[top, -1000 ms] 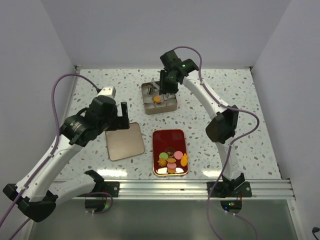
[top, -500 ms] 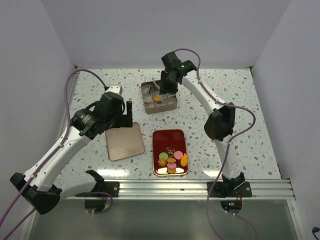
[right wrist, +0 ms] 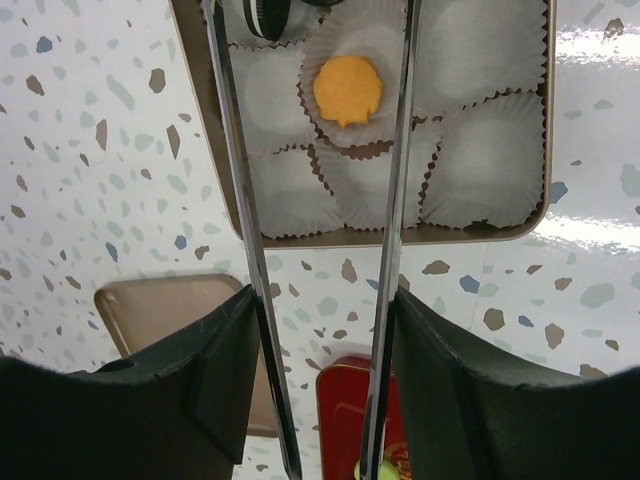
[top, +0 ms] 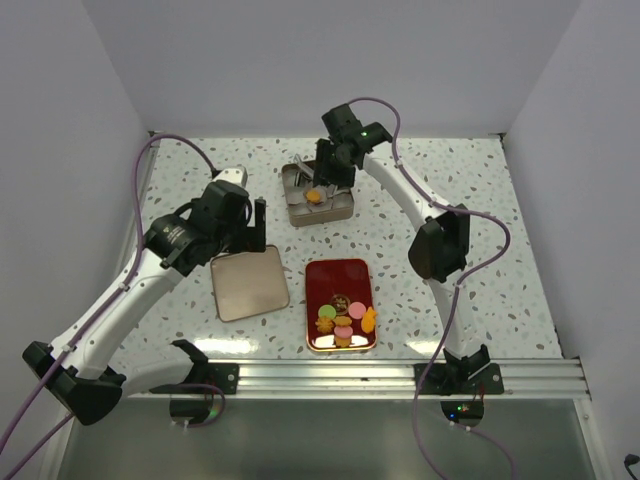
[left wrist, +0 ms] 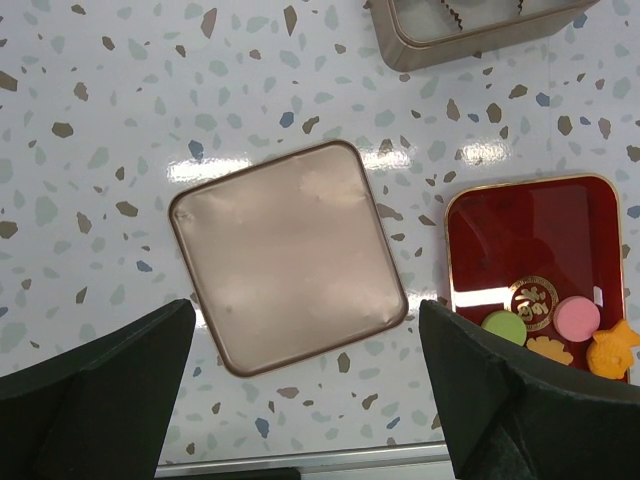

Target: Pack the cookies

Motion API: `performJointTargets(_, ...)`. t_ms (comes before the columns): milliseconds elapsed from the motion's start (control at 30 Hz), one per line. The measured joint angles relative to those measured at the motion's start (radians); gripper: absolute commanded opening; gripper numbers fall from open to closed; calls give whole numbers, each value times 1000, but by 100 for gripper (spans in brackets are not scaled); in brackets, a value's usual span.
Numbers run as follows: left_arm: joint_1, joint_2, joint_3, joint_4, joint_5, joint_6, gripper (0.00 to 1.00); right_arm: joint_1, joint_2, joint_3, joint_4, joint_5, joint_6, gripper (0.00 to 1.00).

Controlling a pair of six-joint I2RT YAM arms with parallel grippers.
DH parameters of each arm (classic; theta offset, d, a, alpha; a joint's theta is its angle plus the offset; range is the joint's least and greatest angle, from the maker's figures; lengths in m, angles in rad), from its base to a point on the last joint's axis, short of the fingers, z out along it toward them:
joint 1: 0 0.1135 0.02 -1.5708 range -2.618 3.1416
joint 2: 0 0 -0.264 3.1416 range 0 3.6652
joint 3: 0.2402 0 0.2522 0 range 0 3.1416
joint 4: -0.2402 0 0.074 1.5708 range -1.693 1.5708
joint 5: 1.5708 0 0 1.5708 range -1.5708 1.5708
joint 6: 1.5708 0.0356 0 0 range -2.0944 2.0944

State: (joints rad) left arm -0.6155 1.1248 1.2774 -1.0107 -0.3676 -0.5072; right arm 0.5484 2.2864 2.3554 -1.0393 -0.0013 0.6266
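Several cookies (top: 343, 322) in green, pink, orange and brown lie at the near end of the red tray (top: 338, 275). One orange cookie (right wrist: 347, 90) rests in a paper cup inside the open tin (right wrist: 400, 236). A dark disc (right wrist: 265, 15) sits in the cup behind it. My right gripper (right wrist: 320, 340) hovers over the tin, holding the metal tongs (right wrist: 240, 200), whose two arms straddle the orange cookie without touching it. My left gripper (left wrist: 305, 390) hangs open above the tin lid (left wrist: 290, 255), holding nothing.
The tin (top: 318, 196) stands at the back centre, its remaining paper cups empty. The flat lid (top: 250, 283) lies left of the red tray (left wrist: 530, 230). A metal rail runs along the near table edge, and walls close in three sides.
My left arm has shifted slightly to the right, over the lid. The right arm has settled slightly over the tin, and the orange cookie lies in its cup.
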Motion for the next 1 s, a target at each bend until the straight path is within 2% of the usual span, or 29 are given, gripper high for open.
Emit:
performJointTargets(300,0,-1,2,0,-1,2,100,0,-1,0,11,6,12,55)
performJointTargets(567,0,-7,2,0,1,-7,100,0,-83,-111,64,-17,32,38)
performJointTargets(1000,0,-64,2,-2,13,-49,100,41,-112,-148,111,-51,54,34)
